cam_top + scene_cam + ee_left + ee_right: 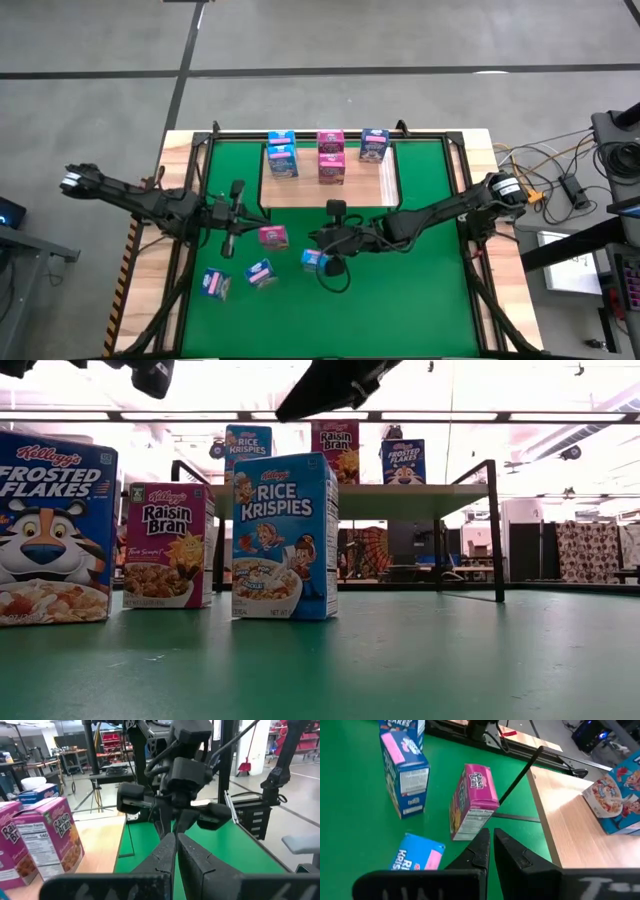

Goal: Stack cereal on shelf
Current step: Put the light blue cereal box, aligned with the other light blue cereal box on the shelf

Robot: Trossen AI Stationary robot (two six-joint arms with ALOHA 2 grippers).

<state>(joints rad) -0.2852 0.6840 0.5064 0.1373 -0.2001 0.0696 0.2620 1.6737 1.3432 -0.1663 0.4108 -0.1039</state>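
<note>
The shelf [300,195] is a light-wood board at the far middle of the green mat. Two light blue boxes [282,152], two pink boxes [331,156] and one dark blue box [374,147] stand on it. On the mat, a pink box [272,236], a light blue box [314,260] and two dark blue boxes [260,272] [214,285] rest on their faces or bases. My left gripper [176,837] is shut and empty, left of the pink box on the mat. My right gripper [491,837] is shut and empty, right of that pink box [472,802].
A black metal frame [455,160] edges the mat, with posts at the far corners. The two grippers face each other over the mat's middle; my right gripper's body shows close ahead in the left wrist view [175,780]. Open mat lies at the near right [420,300].
</note>
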